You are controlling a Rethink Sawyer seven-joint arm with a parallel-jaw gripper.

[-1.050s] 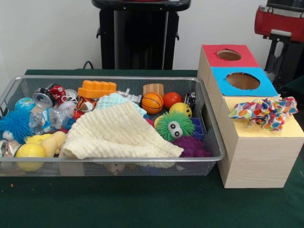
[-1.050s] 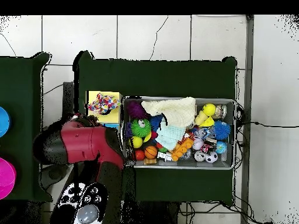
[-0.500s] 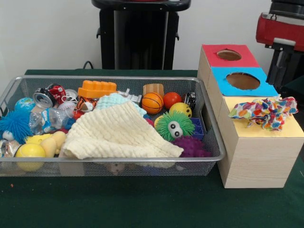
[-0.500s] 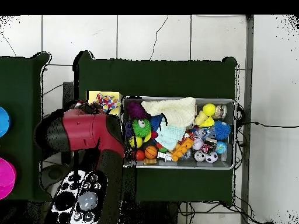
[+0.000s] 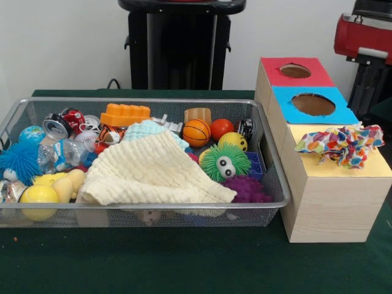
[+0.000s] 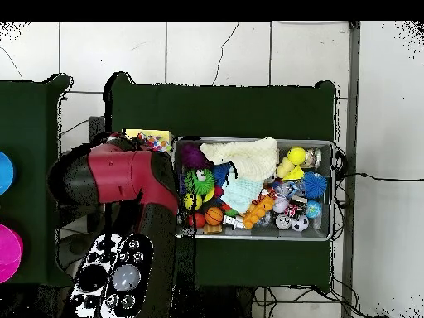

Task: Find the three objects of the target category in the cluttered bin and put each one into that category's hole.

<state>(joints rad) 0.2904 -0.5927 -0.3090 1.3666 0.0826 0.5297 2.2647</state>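
You are looking at one patterned cloth (image 5: 342, 144) lying over the yellow hole while the cream cloth (image 5: 153, 171) is waiting in the bin (image 5: 147, 208), and whether the gripper is apart or together cannot be told.

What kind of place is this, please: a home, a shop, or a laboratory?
Probably a robotics laboratory. A red robot arm reaches over a green-covered table that holds a wire bin of mixed toys and a wooden box with coloured sorting holes.

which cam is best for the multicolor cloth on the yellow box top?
Front view: the multicolor cloth lies fully visible, bunched on the yellow box top. In the overhead view the red arm covers most of it; only a sliver shows.
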